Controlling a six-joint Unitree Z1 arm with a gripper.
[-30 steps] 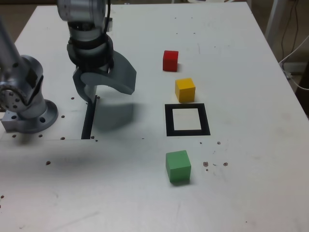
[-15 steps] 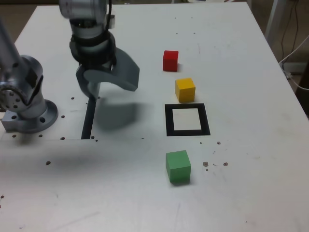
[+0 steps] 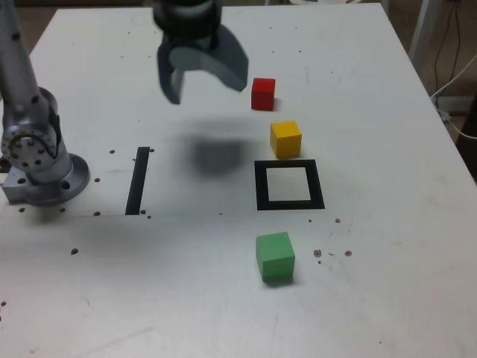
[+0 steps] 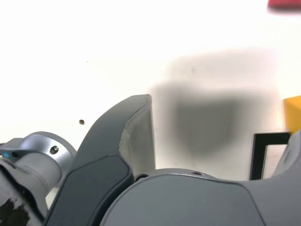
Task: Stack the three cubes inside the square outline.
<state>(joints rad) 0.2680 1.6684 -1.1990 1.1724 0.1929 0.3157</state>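
Observation:
Three cubes sit apart on the white table in the exterior view: red (image 3: 262,94) farthest back, yellow (image 3: 285,139) touching the far edge of the square outline (image 3: 261,186), green (image 3: 275,257) in front of it. The outline's white interior holds nothing. My gripper (image 3: 204,84) hangs open and empty above the table, to the exterior view's left of the red cube. In the wrist view a dark finger (image 4: 124,141) fills the foreground, with a sliver of the red cube (image 4: 284,4), the yellow cube's edge (image 4: 294,113) and a corner of the outline (image 4: 257,153) beyond.
A straight black strip (image 3: 138,180) lies at the exterior view's left of the outline. The arm's metal base (image 3: 41,168) stands at the table's left edge. Small dark specks dot the table. Cables hang past the table's right side.
The gripper has lifted away from the black strip and swung back and to the exterior view's right, toward the red cube. Its jaws stay open. No cube has moved.

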